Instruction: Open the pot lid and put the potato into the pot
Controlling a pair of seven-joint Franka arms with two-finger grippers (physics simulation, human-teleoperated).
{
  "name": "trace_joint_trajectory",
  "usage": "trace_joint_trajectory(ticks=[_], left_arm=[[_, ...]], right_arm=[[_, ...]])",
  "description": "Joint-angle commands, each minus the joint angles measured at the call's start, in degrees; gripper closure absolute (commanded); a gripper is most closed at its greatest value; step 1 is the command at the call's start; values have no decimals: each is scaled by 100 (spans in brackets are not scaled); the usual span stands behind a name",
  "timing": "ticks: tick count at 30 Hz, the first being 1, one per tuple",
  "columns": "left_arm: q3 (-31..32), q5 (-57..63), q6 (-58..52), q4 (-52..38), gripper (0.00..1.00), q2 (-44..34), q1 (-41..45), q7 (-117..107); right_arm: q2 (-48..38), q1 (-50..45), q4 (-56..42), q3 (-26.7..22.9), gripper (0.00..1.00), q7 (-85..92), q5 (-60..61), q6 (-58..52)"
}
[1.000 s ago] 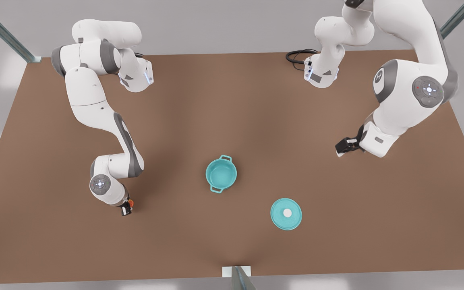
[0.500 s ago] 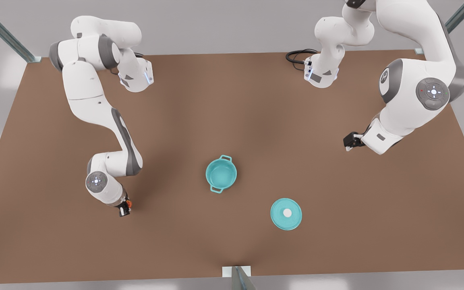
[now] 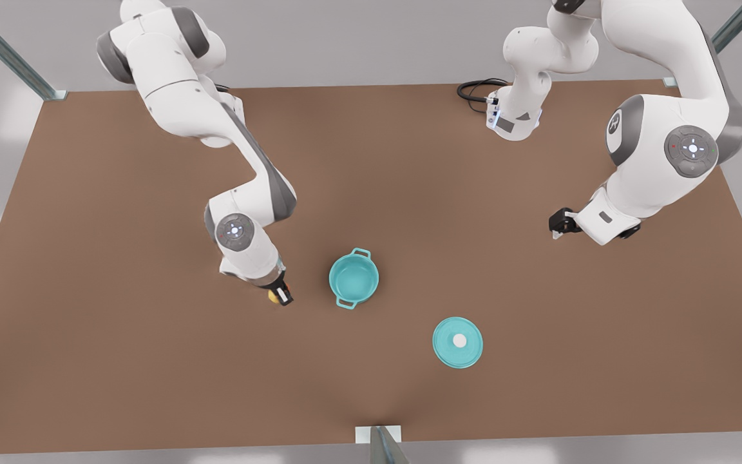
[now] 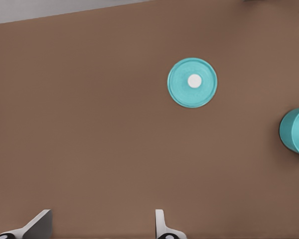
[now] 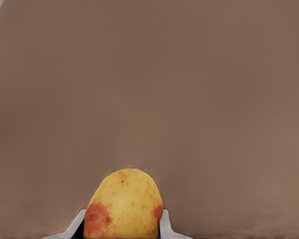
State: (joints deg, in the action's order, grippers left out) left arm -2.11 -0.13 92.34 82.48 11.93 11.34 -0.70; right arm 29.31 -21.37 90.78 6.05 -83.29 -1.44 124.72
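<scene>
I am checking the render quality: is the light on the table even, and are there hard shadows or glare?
Front view: the table has soft darker bands, no hard shadows; the pot shows no glare. Right wrist view: the potato in the right gripper is evenly lit. Left wrist view: the pot lid looks flat, shadowless.

In your left wrist view the pot (image 4: 296, 133) is cut by the frame edge. In the front view the right gripper (image 3: 279, 296) largely hides the potato (image 3: 272, 296).
</scene>
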Motion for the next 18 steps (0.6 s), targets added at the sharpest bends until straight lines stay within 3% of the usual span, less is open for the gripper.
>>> trace_joint_trajectory(ticks=[1, 10, 18], left_arm=[[0, 4, -5, 5, 0, -6, 0, 430], [-44, -58, -181, 31, 0, 73, -9, 422], [-53, -58, -181, 31, 0, 82, -18, 422]], right_arm=[[-13, -218, -52, 19, 47, -951, 73, -386], [998, -1203, -1080, -33, 46, -1717, 214, -404], [1428, -1537, -1150, -306, 46, -1726, 197, -228]])
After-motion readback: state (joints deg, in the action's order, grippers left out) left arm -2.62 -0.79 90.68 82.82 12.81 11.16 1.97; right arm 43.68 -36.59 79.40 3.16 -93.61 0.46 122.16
